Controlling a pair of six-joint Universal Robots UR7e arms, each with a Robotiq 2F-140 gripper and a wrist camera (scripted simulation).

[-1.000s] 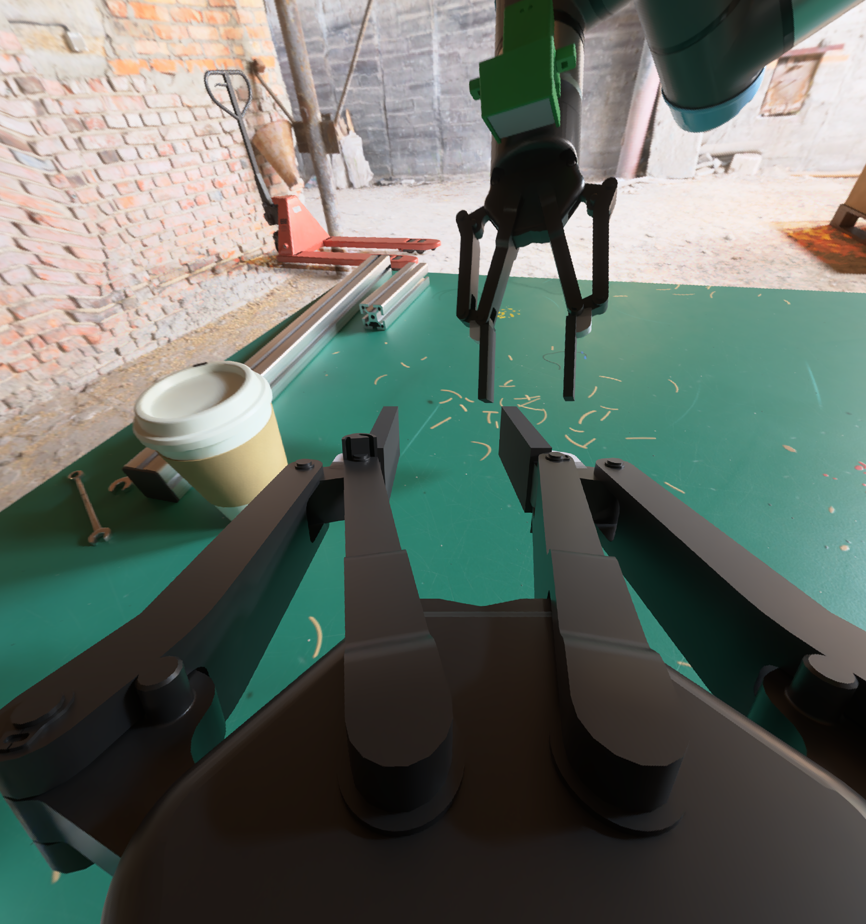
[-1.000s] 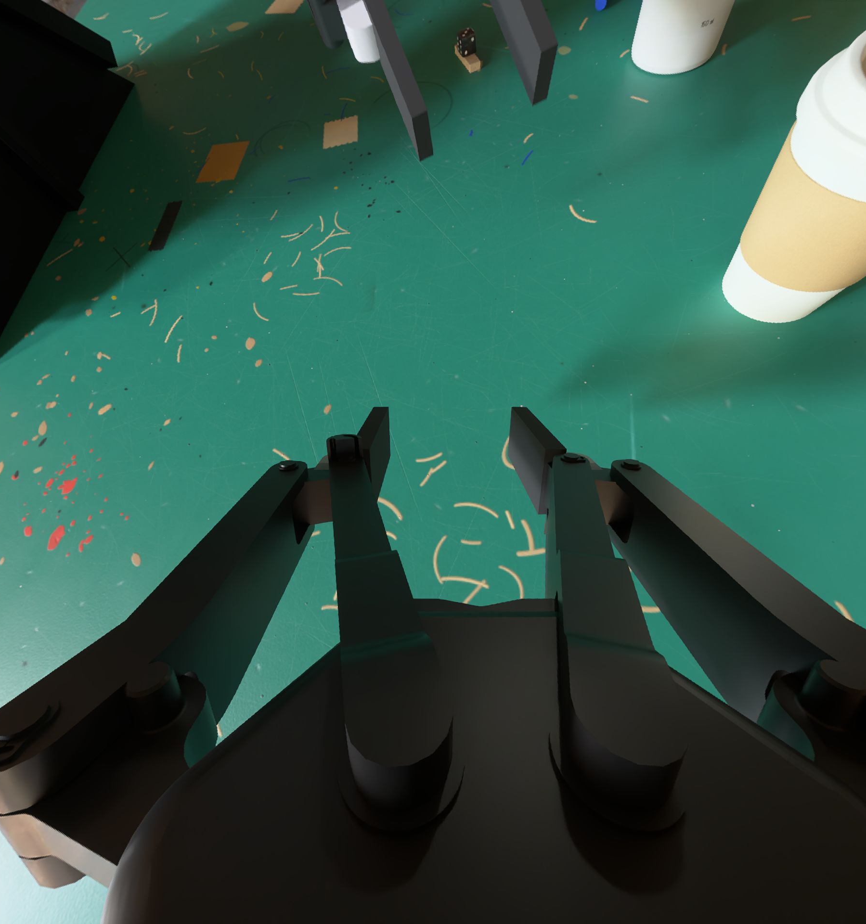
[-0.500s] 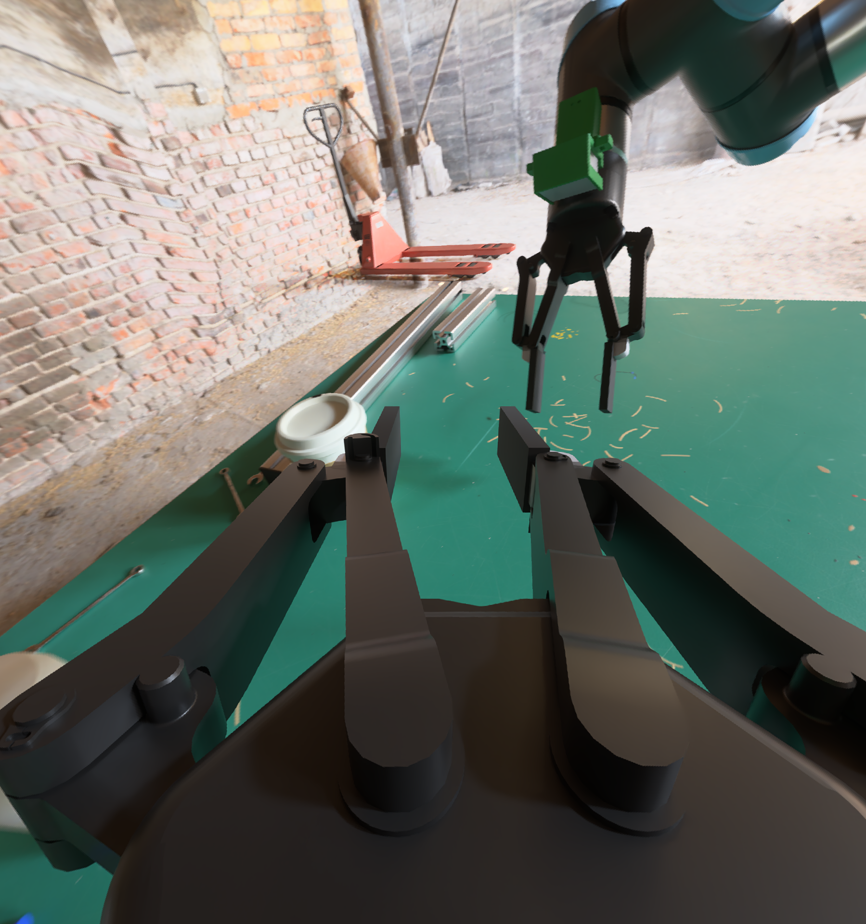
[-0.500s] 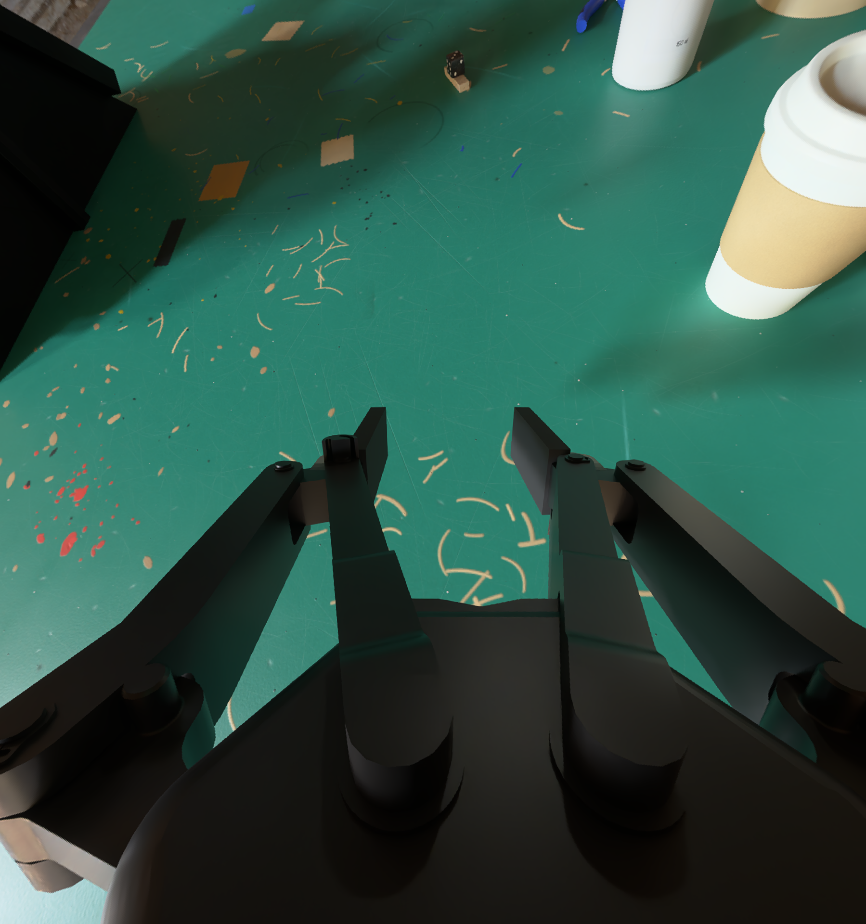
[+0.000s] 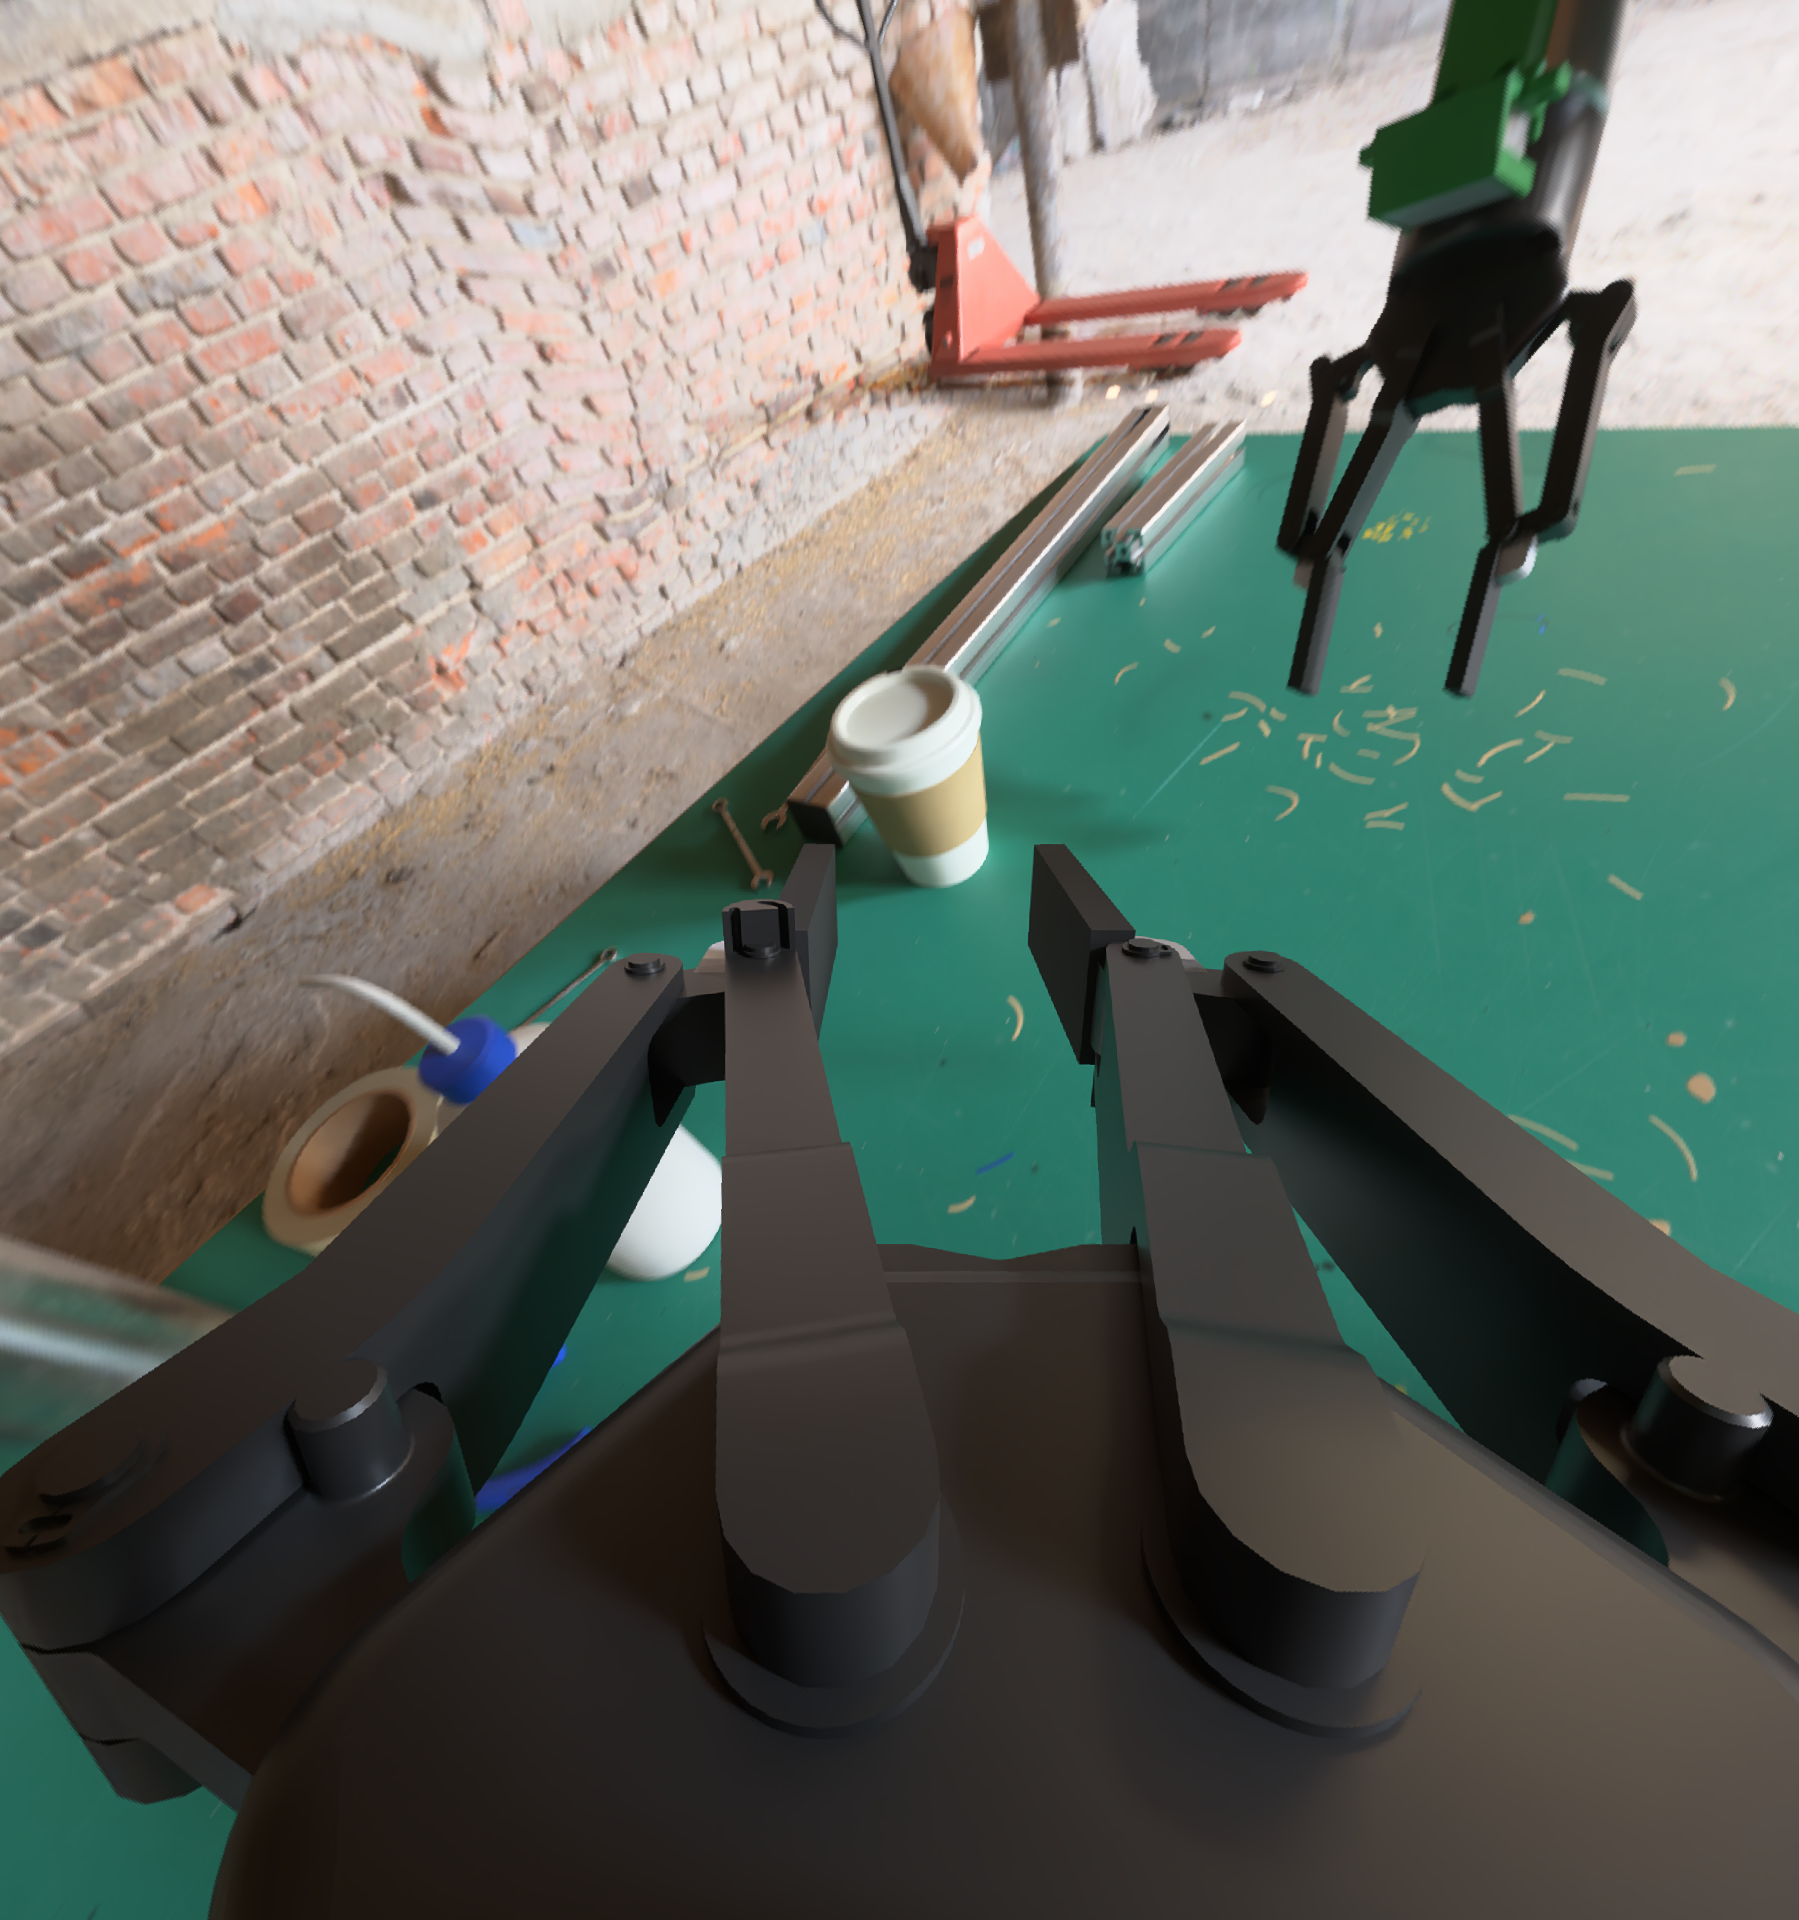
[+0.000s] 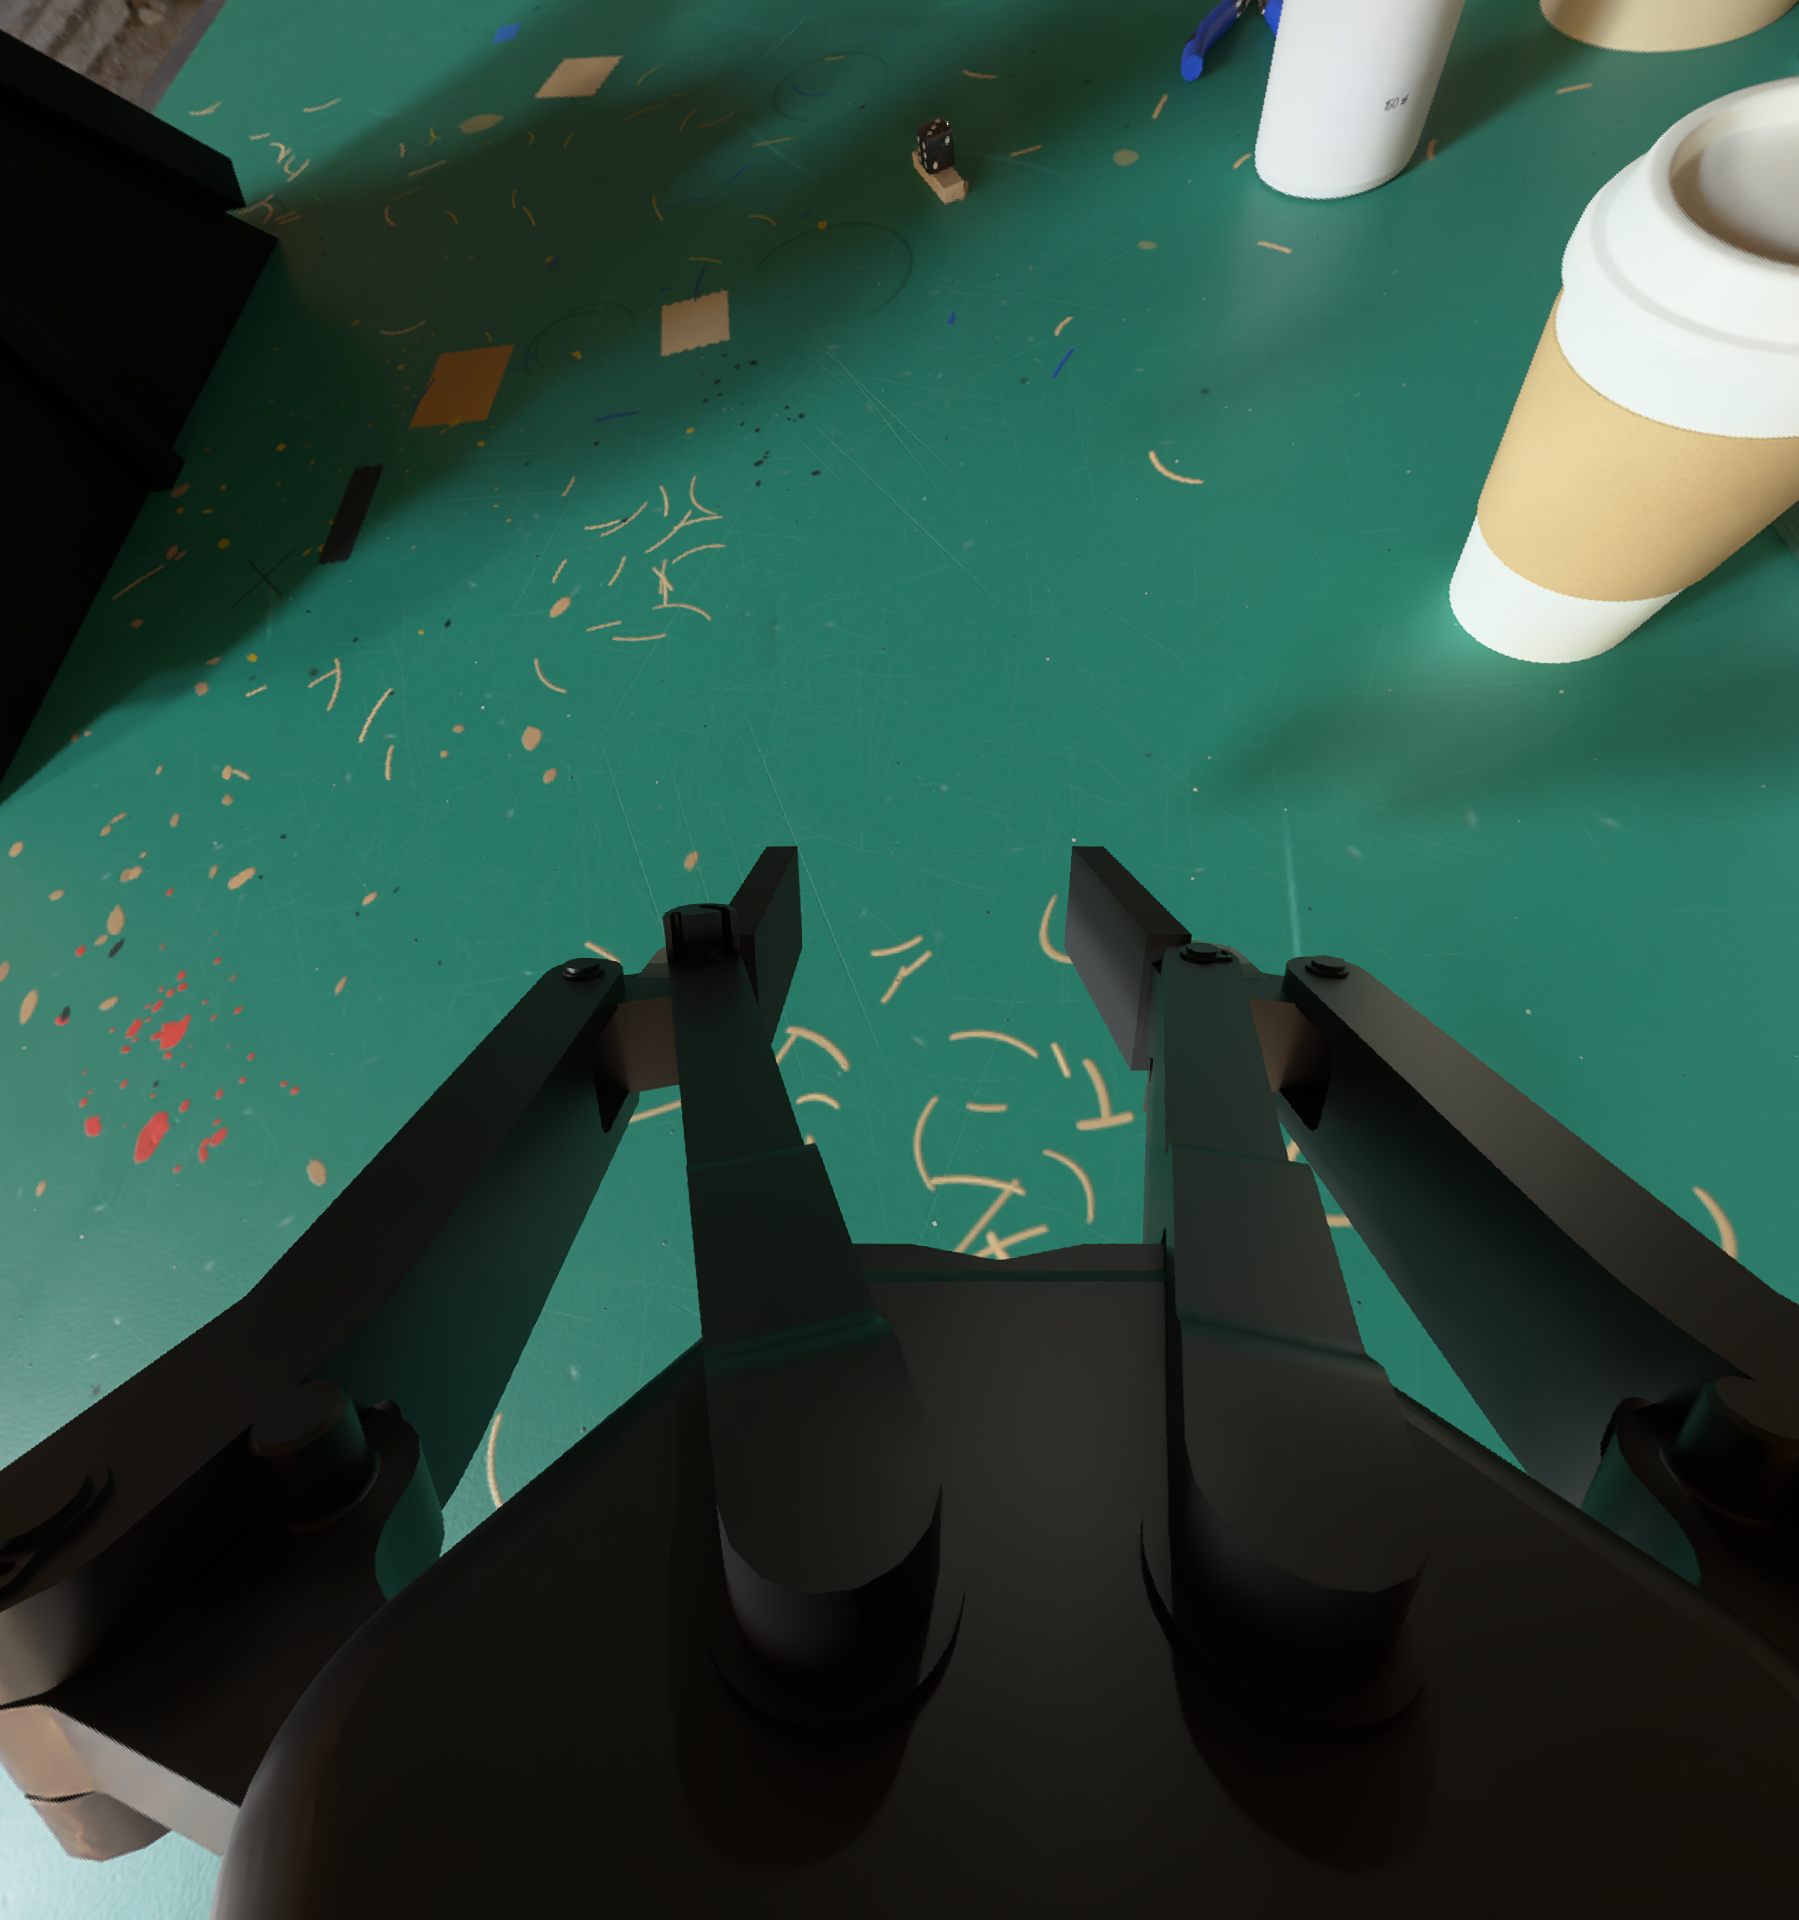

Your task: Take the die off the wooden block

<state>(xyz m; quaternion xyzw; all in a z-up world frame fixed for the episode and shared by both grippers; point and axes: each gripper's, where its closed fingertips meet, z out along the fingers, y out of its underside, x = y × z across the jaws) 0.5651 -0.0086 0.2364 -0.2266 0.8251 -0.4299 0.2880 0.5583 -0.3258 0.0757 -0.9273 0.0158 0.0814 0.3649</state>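
A small dark die (image 6: 934, 144) sits on a small wooden block (image 6: 945, 185) on the green table, far off at the top of the right wrist view. My right gripper (image 6: 933, 883) is open and empty, hovering above the table well short of them. It also shows in the left wrist view (image 5: 1385, 681), open, at the upper right. My left gripper (image 5: 931, 883) is open and empty above the table near its left edge. The die and block do not show in the left wrist view.
A lidded paper coffee cup (image 5: 916, 774) (image 6: 1664, 416) stands near the left edge. A white bottle (image 6: 1347, 99) with a blue cap (image 5: 466, 1055), a tape roll (image 5: 344, 1158), aluminium rails (image 5: 1040, 582) and a wrench (image 5: 744, 844) lie nearby. A black box (image 6: 64, 384) stands left.
My left gripper has pulled back and turned left, bringing the white bottle and tape roll into view. The right wrist view shifted slightly; the die now sits a little lower in it.
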